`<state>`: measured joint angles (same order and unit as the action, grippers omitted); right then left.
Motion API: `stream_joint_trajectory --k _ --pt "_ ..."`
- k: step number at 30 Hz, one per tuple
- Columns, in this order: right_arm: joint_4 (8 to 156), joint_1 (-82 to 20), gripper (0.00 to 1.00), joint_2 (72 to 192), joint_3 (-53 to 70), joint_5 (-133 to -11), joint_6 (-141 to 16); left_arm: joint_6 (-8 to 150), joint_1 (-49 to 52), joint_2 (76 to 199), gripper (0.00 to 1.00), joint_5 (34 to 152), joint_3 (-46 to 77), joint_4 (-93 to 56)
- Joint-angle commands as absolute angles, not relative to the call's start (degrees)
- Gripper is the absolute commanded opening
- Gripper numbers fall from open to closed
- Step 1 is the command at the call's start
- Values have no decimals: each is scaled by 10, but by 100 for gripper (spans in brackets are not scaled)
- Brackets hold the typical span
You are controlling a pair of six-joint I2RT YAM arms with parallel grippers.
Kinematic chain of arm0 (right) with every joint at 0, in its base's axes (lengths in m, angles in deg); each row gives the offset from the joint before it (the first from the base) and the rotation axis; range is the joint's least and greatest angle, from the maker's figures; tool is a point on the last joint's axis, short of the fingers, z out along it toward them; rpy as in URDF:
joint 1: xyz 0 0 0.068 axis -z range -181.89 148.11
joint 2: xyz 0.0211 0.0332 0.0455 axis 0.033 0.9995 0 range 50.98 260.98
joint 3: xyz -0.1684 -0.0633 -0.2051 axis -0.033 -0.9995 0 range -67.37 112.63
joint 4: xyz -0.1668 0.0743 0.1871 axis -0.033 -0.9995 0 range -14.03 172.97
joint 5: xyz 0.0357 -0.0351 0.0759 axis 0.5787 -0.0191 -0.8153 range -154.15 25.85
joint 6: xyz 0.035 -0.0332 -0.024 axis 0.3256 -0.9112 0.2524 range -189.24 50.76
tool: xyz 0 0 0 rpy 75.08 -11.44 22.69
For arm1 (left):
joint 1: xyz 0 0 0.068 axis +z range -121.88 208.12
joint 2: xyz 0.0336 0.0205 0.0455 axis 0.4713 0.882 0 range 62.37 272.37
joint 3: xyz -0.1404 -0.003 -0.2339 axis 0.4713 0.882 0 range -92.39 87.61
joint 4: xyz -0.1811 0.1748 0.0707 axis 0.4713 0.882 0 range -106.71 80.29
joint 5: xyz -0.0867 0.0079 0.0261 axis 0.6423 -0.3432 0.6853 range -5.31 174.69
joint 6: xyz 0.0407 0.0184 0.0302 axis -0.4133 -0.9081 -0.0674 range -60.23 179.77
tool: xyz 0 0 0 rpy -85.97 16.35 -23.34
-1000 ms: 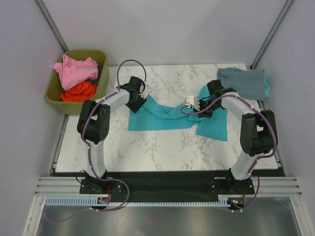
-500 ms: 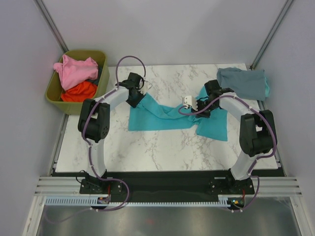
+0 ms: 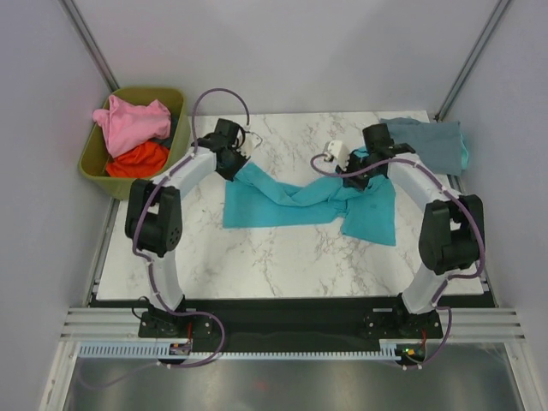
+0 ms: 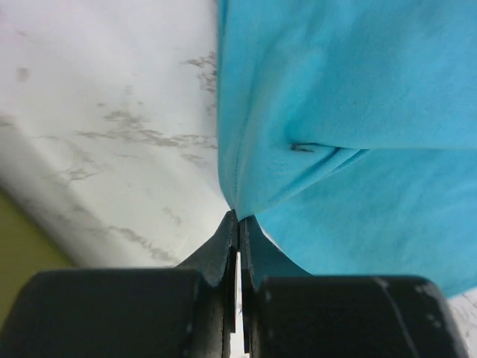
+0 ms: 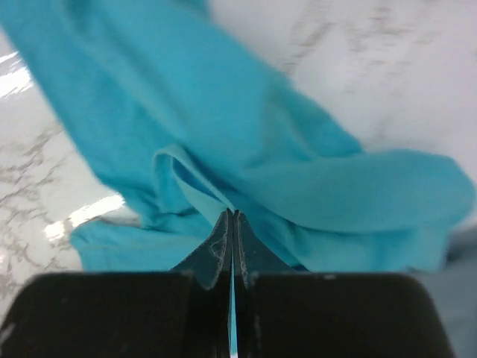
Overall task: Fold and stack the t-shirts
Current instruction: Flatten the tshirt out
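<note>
Teal cloth is gripped at two places: the teal t-shirt (image 3: 287, 204) lies stretched across the middle of the marble-patterned table (image 3: 282, 257), and its far left corner is drawn up to the left gripper (image 4: 238, 221). In the left wrist view the black fingers (image 4: 218, 253) are seen pressed together, with a peak of the fabric nipped between their tips and the rest of the shirt fanning away above the white stone. The right gripper (image 5: 232, 218) is likewise closed; in its wrist view a raised fold of the same shirt is caught at the very tips, and loose ridges of cloth are bunched around it. From above, the shirt is seen sagging between the two held points, with a wider flap hanging down toward the near right of the table.

The grey-blue t-shirt (image 3: 425, 142) is laid in a flat bundle at the far right corner of the table, just beyond the right arm; a thin teal strip is seen along its right edge (whether it belongs to that shirt cannot be told). Off the far left corner the olive-green bin (image 3: 174, 97) is placed; the pink t-shirt (image 3: 130, 120) is heaped on top in it, spilling over the rim, and the orange-red t-shirt (image 3: 137, 160) is tucked at its near side.
</note>
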<state>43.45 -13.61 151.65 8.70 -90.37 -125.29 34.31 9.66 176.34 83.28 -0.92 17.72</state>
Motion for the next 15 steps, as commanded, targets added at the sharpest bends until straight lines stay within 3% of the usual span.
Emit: stream_joint_trajectory --k 1,6,15 --pt "522 -77 0 1449 177 -882 -1064 309 99 1621 2 832 -37 173" --pt "565 24 0 1420 285 -867 -899 266 99 1535 2 814 -67 199" --pt "539 103 0 1349 442 -881 -785 233 99 1424 2 796 -111 228"
